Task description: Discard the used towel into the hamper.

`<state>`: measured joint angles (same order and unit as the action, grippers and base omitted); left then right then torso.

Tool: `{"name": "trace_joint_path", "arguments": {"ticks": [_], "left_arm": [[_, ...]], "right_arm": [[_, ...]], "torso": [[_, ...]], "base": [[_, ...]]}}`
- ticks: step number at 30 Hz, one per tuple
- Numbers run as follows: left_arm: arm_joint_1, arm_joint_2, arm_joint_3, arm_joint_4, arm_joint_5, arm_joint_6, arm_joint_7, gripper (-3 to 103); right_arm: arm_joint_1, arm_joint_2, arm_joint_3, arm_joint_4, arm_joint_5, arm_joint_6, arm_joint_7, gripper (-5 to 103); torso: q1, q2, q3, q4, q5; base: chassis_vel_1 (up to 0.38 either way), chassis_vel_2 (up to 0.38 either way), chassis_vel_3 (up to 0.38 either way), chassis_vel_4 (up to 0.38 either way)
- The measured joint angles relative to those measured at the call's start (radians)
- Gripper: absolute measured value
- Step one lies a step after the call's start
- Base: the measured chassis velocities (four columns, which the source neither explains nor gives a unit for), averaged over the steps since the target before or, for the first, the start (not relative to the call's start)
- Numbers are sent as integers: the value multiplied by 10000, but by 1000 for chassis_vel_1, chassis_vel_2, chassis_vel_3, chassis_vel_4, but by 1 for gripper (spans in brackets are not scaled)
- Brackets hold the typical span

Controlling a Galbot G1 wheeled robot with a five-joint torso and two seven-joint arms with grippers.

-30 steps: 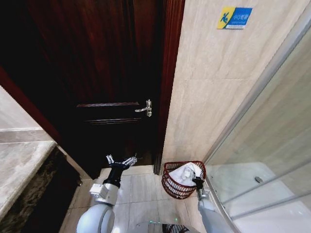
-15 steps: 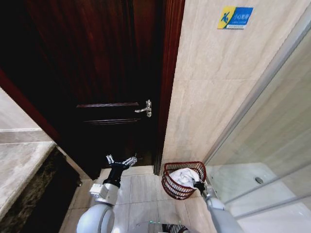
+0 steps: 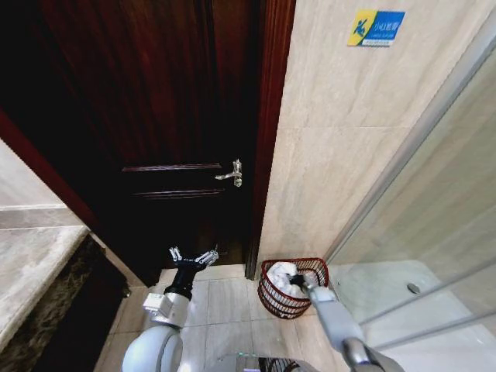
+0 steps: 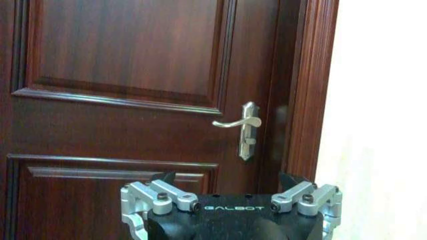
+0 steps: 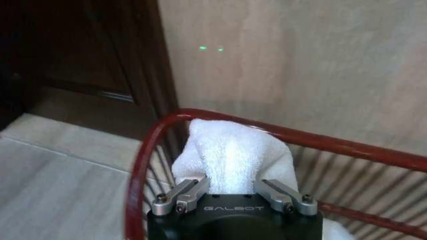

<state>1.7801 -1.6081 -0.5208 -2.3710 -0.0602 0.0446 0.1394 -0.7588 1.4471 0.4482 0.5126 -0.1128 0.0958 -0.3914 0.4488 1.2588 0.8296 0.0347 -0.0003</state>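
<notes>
Head view looks down at the door (image 3: 178,116); the left wrist view shares it, closer.

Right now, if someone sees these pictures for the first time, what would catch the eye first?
The white towel held up by the right gripper inside the red wire hamper, which stands on the floor tiles by the beige wall. Next, the tall dark wooden door with its silver handle; the left gripper is open, low before it.

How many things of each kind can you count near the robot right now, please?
Grippers: 2, the left gripper before the door, the right gripper in the hamper, around the towel.
Hampers: 1, the hamper.
Towels: 1, the white towel.
Door handles: 1, the door handle.
Wall signs: 1, the wall sign.
Total: 6.
</notes>
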Motion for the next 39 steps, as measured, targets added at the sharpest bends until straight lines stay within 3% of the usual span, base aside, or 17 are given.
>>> {"name": "trace_joint_path", "arguments": {"ticks": [5,11,15,17,19,20,22,23,25,28,29,31,32,35,37,39], "left_arm": [[0,0,0,0,0,1,0,100],[0,0,0,-1,1,0,0,100],[0,0,0,-1,0,0,0,100],[0,0,0,0,0,0,0,100],[0,0,0,0,0,1,0,100],[0,1,0,0,0,1,0,100],[0,0,1,-1,0,0,0,100],[0,0,1,-1,0,0,0,100],[0,0,-1,0,0,0,0,100],[0,1,-1,0,0,0,0,100],[0,1,0,-1,0,0,0,100],[0,-1,1,0,0,0,0,100],[0,-1,1,0,0,0,0,100],[0,0,2,0,0,1,0,100],[0,0,1,-1,0,0,0,100],[0,0,1,0,0,1,0,100]], "right_arm": [[504,308,248,-905,-248,217,409,11],[741,113,424,-1496,-456,162,935,9],[661,-70,439,-1507,-294,63,932,25],[228,-8,352,-1087,-528,718,688,36],[49,89,352,-861,-796,910,598,41],[-40,208,411,-754,-1200,1089,746,41],[-42,386,602,-729,-2102,1353,1441,52],[-42,386,602,-729,-2102,1353,1441,52],[-156,180,669,-388,-2865,1462,1788,63],[-283,-87,781,-64,-3404,1655,2243,68],[-401,-244,790,202,-3035,1865,2159,74],[-975,-484,598,1270,-1187,1708,1609,85],[-975,-484,598,1270,-1187,1708,1609,85],[-2181,-703,298,3521,973,617,731,98],[-2416,-654,326,3914,1008,549,809,100],[-2589,-483,611,4044,327,828,1166,100]], "torso": [[0,0,0,2,3],[1,0,0,-1,0],[0,0,-1,-2,-2],[0,0,-1,-3,4],[0,0,-1,-3,4],[0,0,-1,-4,5],[0,0,-2,7,11],[0,0,-2,7,11],[0,1,-1,6,6],[0,2,-1,-3,-4],[0,2,-1,-2,0],[0,2,-2,0,1],[0,2,-2,0,1],[0,2,-1,-4,3],[-1,3,-2,-2,2],[-1,2,-2,1,6]], "base": [[0,0,0,0],[0,0,0,0],[0,0,0,0],[0,0,0,0],[0,0,0,0],[0,0,0,0],[0,0,0,0],[0,0,0,0],[0,0,0,0],[0,0,0,0],[0,0,0,0],[0,0,0,0],[0,0,0,0],[0,0,0,0],[0,0,0,0],[0,0,0,0]]}}
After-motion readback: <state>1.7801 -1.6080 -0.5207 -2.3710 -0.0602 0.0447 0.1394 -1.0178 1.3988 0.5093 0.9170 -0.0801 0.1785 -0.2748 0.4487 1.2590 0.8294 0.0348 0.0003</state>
